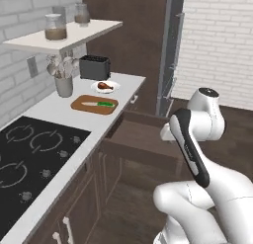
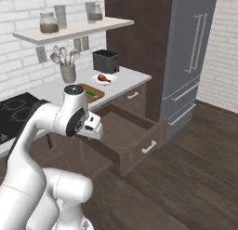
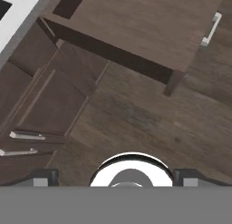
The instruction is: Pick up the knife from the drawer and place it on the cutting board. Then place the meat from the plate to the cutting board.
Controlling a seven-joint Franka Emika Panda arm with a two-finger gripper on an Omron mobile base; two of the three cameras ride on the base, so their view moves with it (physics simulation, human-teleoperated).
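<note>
Knife on the board, drumstick on its plate, hand released beside the open drawer.

Nearest, the gripper [image 3: 118, 177] hangs with its fingers spread wide and nothing between them, looking down past the pulled-out drawer [image 1: 143, 137] at the wooden floor [image 3: 136, 114]. The drawer's silver bar handle [image 2: 148, 147] faces the room. Beyond the drawer, on the white counter [image 1: 59, 109], the cutting board [image 1: 94, 104] carries the knife [image 1: 100, 104], green handle toward the drawer side. Just behind the board sits the plate [image 1: 105, 87] with the meat [image 1: 103, 85] on it; left of the board stands the utensil cup [image 1: 63, 85], and farthest, the black toaster [image 1: 94, 67].
</note>
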